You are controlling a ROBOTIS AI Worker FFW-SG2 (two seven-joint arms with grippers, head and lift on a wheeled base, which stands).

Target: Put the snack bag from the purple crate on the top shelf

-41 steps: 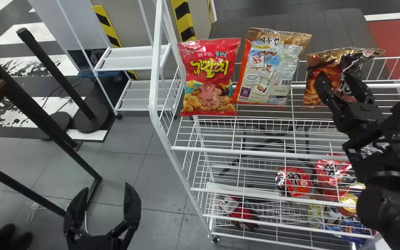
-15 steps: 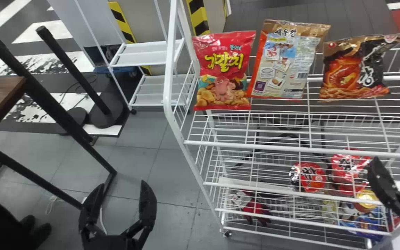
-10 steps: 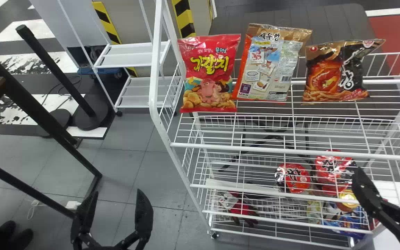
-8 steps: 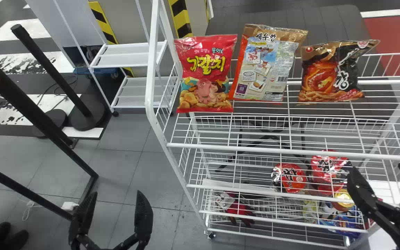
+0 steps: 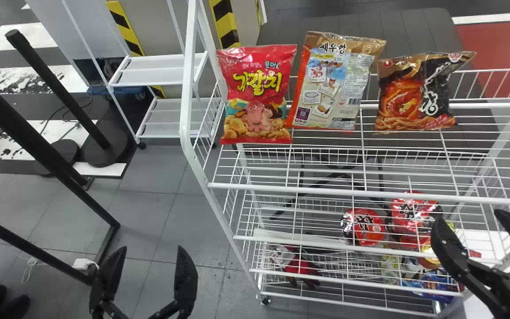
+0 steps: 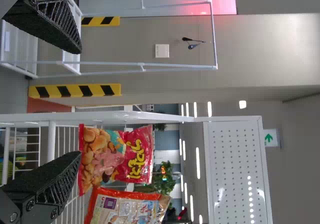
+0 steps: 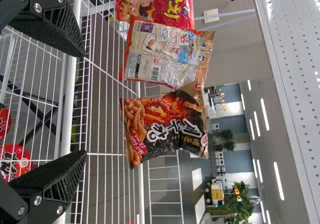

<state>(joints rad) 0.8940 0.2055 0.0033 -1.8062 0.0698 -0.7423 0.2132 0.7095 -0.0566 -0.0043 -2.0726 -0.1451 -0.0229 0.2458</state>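
Both empty, left end effector (image 5: 150,251) spread wide, right end effector (image 5: 466,218) likewise

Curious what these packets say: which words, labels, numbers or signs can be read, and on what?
"갈치" on the red bag, after a character too stylised to be sure of.
"새우깡" on the middle bag; small print unreadable.
"매운 새우깡" on the black bag.
An arrow, no words, on the green sign.
Red packages below: too blurred to read.

One bag (image 5: 257,88) is red with yellow lettering, another (image 5: 335,84) orange, gold and blue, a third (image 5: 414,95) black, gold and orange. The rack (image 5: 187,88) is white, the pillar guard (image 5: 225,24) striped yellow and black.
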